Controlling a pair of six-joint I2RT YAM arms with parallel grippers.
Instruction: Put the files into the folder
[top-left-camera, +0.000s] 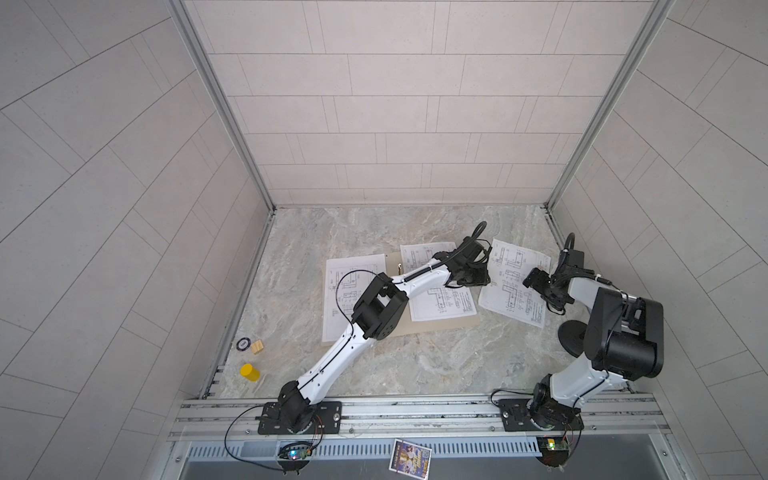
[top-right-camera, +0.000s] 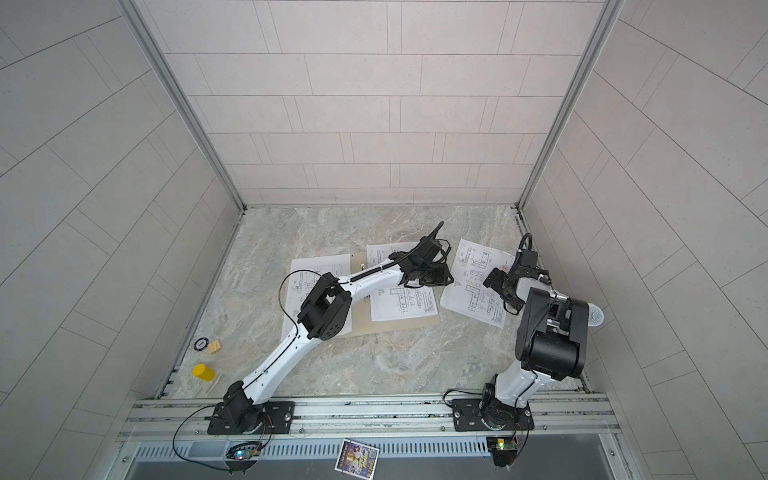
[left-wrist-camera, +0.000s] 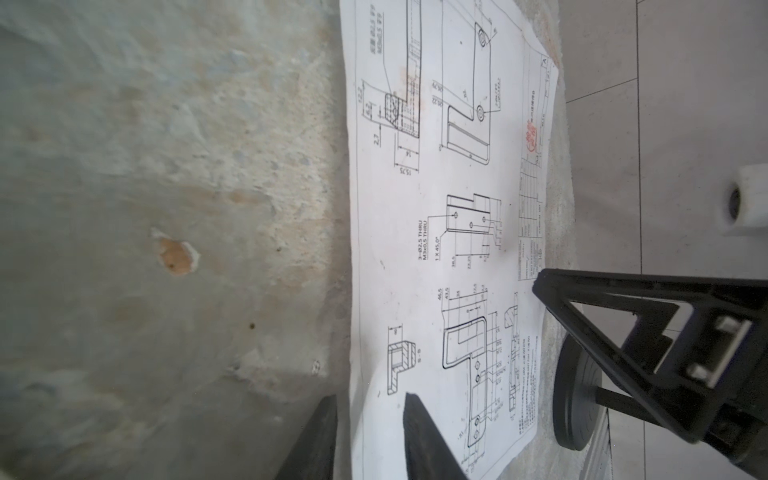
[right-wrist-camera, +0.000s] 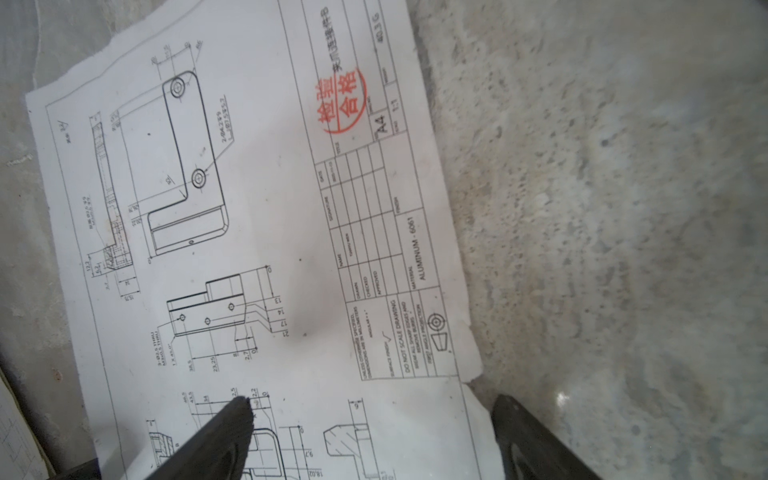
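The tan folder lies open and flat in the middle of the table. Two files rest on it, a left sheet and a middle sheet. A third sheet lies on bare table to the folder's right. My left gripper sits low at that sheet's left edge. Its jaws stand narrowly apart, one finger over the table and one over the paper. My right gripper hovers wide open over the sheet's opposite edge, which has a small tear.
A yellow cylinder, a wooden block and a dark round chip lie by the left wall. A black disc stands beside the right arm. A colourful card lies beyond the front rail.
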